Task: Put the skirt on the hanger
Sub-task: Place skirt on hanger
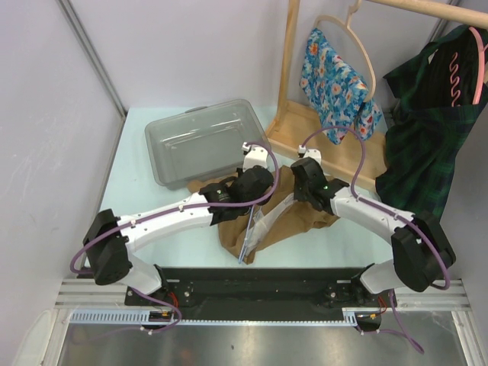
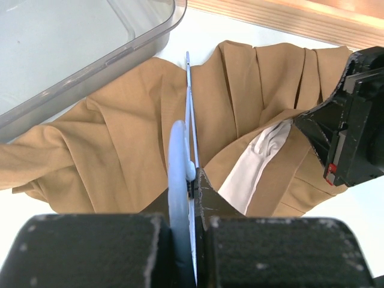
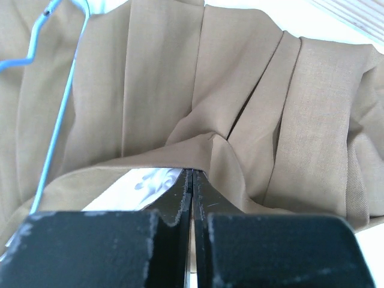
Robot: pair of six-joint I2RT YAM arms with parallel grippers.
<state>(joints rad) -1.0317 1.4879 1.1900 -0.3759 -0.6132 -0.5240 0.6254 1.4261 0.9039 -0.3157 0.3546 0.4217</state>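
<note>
The left gripper [image 2: 192, 183] is closed fully on the thin blue hanger [image 2: 178, 156], which is held on edge over the tan skirt [image 2: 120, 138]. The right gripper [image 3: 192, 177] is closed tight, a fold of the skirt's upper layer being pinched at its fingertips, and the white lining [image 2: 258, 156] is exposed beneath. The skirt is spread on the table [image 1: 145, 198] between the two grippers, its far left edge just beside the grey bin [image 1: 202, 141].

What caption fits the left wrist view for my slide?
Left gripper shut on the blue hanger, its wire running across the tan skirt.
</note>
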